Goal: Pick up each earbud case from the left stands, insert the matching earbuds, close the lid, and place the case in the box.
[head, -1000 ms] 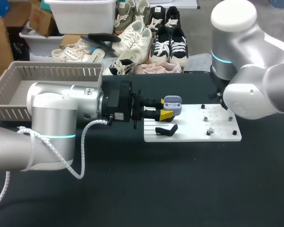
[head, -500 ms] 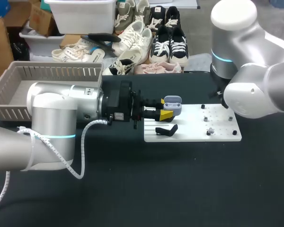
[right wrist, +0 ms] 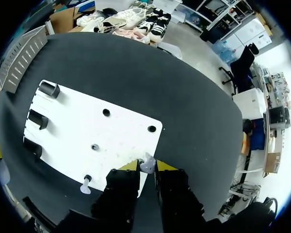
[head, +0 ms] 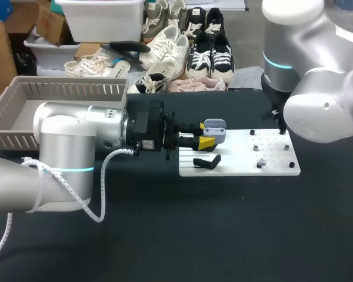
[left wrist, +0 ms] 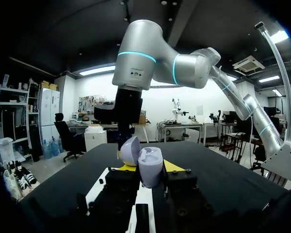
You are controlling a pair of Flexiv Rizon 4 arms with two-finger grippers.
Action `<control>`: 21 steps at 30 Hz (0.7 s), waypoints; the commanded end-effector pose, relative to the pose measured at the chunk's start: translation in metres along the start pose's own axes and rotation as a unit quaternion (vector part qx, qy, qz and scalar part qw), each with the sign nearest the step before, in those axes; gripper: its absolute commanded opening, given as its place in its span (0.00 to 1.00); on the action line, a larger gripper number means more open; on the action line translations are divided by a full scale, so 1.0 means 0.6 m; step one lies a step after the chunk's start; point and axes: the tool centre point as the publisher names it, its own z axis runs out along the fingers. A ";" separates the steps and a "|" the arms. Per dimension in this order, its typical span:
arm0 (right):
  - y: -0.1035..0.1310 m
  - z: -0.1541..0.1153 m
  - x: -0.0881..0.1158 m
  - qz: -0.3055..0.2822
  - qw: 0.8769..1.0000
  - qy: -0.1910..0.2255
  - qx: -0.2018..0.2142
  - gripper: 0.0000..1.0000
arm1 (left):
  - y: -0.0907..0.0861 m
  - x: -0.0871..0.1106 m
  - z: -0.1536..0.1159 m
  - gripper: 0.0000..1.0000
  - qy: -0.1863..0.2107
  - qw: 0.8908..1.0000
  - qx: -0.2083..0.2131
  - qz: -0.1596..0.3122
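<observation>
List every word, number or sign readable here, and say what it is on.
No text can be read.
Small label on the left arm: too small to read.
No print visible on the earbud case, earbud or white board.

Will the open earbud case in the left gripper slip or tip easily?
Likely slippery: the earbud case looks smooth and rounded. Its open lid may swing. Probably light, being small within the left gripper.

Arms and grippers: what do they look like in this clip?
Left arm and right arm: rounded silver-grey tubes, white joint caps, glowing teal rings. A white spiral-wrapped cable runs along the left one. Left gripper and right gripper: black, blocky, yellow fingertips.
</observation>
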 end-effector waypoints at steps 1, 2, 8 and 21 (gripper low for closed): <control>0.008 -0.028 0.024 0.003 1.000 0.004 -0.004 0.00 | 0.002 0.001 0.000 0.00 0.000 1.000 0.001 0.000; 0.010 -0.030 0.026 0.003 1.000 0.004 -0.004 0.00 | 0.002 0.001 0.000 0.00 0.000 1.000 0.001 0.000; 0.019 -0.041 0.038 0.007 1.000 0.001 -0.021 0.00 | 0.002 0.001 0.000 0.00 0.000 1.000 0.001 0.000; 0.026 -0.038 0.038 0.077 0.997 0.016 -0.015 0.00 | 0.002 0.001 0.000 0.00 0.000 1.000 0.001 0.000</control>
